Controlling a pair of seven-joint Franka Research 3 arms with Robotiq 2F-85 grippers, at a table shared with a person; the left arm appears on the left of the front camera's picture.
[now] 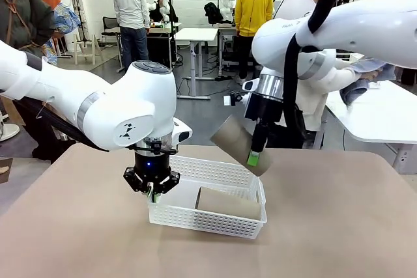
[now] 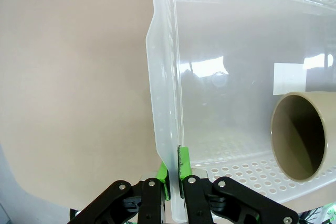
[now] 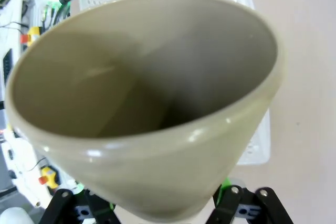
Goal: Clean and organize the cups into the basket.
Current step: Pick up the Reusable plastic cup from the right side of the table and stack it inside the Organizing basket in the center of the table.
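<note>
Clamping the near left wall of the basket (image 1: pixel 208 221), low in the middle of the front view, the left gripper (image 1: pixel 152 190) has its pads (image 2: pixel 163 177) pressed together on the thin plastic. Just beyond, one tan cup (image 1: pixel 228 203) lies on its side inside the basket, mouth towards that gripper. Farther back, above the basket's far right corner, the right gripper (image 1: pixel 254 154) is closed around the lower end of a second tan cup (image 1: pixel 234 141), which is tilted and clear of the rim. Released from there, it would likely strike the lying cup or the rim and roll out onto the table (image 1: pixel 339 226). A tug from the left arm could also tip the light basket.
</note>
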